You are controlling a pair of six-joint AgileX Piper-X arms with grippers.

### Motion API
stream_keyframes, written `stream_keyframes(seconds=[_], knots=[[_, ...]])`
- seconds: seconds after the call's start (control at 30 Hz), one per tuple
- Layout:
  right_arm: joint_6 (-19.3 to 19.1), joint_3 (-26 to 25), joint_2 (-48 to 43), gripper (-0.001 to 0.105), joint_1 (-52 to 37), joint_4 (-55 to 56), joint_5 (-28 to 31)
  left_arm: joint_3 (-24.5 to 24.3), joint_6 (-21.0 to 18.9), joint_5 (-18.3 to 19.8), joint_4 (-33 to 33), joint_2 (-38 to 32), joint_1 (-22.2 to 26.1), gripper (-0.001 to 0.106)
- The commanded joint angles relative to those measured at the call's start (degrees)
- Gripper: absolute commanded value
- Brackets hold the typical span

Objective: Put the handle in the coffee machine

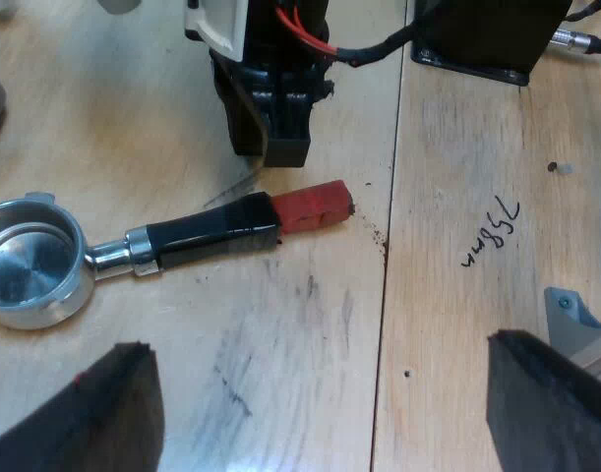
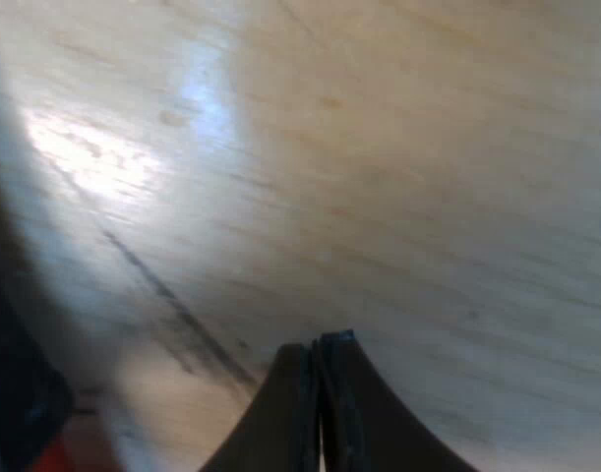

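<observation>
The metal holder [image 1: 34, 261] lies flat on the wooden table, its basket empty and its dark handle [image 1: 207, 231] ending in a red tip [image 1: 315, 206]. My left gripper [image 1: 320, 349] hangs open above the table, fingers wide apart, a short way back from the handle. My right gripper [image 1: 275, 147] stands tip-down on the table just beyond the handle near the red end, apart from it. In the right wrist view its fingers [image 2: 318, 344] are pressed together with nothing between them, close over the wood, and a blurred bit of red [image 2: 54, 454] shows beside them.
A seam [image 1: 389, 246] runs across the wooden tabletop past the red tip, with handwriting [image 1: 492, 231] on the board beyond it. A black block [image 1: 487, 34] stands near the right arm. A grey bracket [image 1: 575, 320] sits by my left gripper's right finger.
</observation>
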Motion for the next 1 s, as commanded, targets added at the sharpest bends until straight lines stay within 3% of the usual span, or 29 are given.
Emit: stream_keyframes(seconds=[0.03, 0.23, 1.0], knots=[[0.1, 0.1, 0.2, 0.0, 0.5, -0.5, -0.7, -0.2, -0.1, 0.8, 0.5, 0.2, -0.3, 0.07], [0.5, 0.1, 0.2, 0.0, 3.1, -0.5, -0.6, -0.2, 0.2, 0.8, 0.5, 0.2, -0.3, 0.07], [11.6, 0.1, 0.2, 0.0, 11.0, -2.2, -3.4, -0.2, 0.2, 0.8, 2.0, 0.2, 0.1, 0.07]])
